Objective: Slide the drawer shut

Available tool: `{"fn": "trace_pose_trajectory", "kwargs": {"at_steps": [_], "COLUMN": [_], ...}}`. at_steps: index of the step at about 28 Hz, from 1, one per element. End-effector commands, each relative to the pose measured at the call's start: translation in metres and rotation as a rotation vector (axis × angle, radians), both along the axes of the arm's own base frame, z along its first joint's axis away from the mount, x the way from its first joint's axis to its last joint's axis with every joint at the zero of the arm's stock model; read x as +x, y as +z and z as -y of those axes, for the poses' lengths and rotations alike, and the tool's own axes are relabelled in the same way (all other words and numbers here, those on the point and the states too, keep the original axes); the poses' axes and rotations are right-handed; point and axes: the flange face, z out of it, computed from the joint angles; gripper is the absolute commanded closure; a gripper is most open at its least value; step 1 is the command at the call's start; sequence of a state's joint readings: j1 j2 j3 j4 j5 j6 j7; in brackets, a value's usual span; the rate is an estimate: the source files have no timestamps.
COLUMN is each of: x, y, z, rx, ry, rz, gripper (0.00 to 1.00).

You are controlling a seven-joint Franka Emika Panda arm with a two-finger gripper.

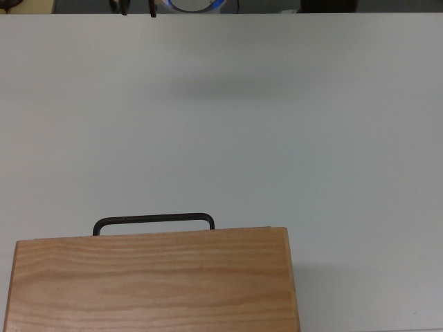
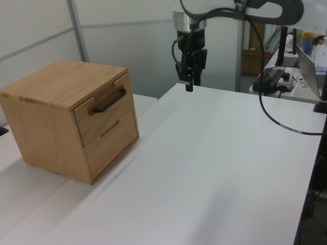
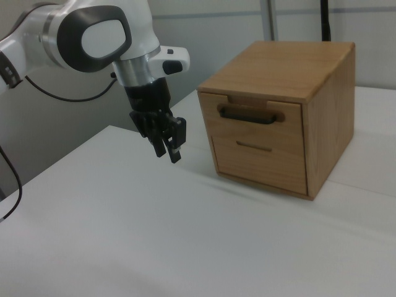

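The drawer (image 2: 102,113) is the upper one of a light wooden cabinet (image 2: 48,122). Its front panel sits flush with the cabinet face (image 3: 255,122). Its black bar handle (image 2: 109,100) (image 3: 250,114) (image 1: 154,220) sticks out over the table. My gripper (image 2: 189,84) (image 3: 173,153) hangs well away from the cabinet, above the white table, pointing down with its fingers partly open and holding nothing. In the top view only a dark tip of the gripper (image 1: 152,8) shows at the upper edge.
A lower drawer with a slim slot pull (image 3: 253,146) sits under the upper one. The grained cabinet top (image 1: 152,280) fills the top view's lower left. A black cable (image 2: 268,109) hangs from the arm. Benches with gear (image 2: 276,76) stand beyond the table.
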State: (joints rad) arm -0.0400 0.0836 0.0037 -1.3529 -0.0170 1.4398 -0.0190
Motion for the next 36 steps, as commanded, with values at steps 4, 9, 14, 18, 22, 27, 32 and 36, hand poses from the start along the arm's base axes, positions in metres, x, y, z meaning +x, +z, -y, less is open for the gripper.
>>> {"fn": "trace_pose_trajectory", "kwargs": {"at_steps": [4, 9, 14, 18, 22, 27, 32, 36], "x": [-0.007, -0.007, -0.005, -0.004, -0.003, -0.003, 0.005, 0.004], "y": [-0.006, -0.004, 0.002, 0.012, 0.011, 0.011, -0.001, 0.002], "z": [0.024, 0.027, 0.023, 0.023, 0.023, 0.024, 0.024, 0.022], "rx": [0.027, 0.013, -0.012, -0.049, -0.052, -0.049, -0.107, -0.087], "ry": [-0.027, -0.035, -0.018, -0.012, -0.021, -0.029, -0.025, -0.03], "rz": [-0.031, -0.026, -0.003, 0.028, 0.032, 0.034, 0.011, 0.019], "gripper": [0.0, 0.0, 0.0, 0.0, 0.0, 0.0, 0.0, 0.0]}}
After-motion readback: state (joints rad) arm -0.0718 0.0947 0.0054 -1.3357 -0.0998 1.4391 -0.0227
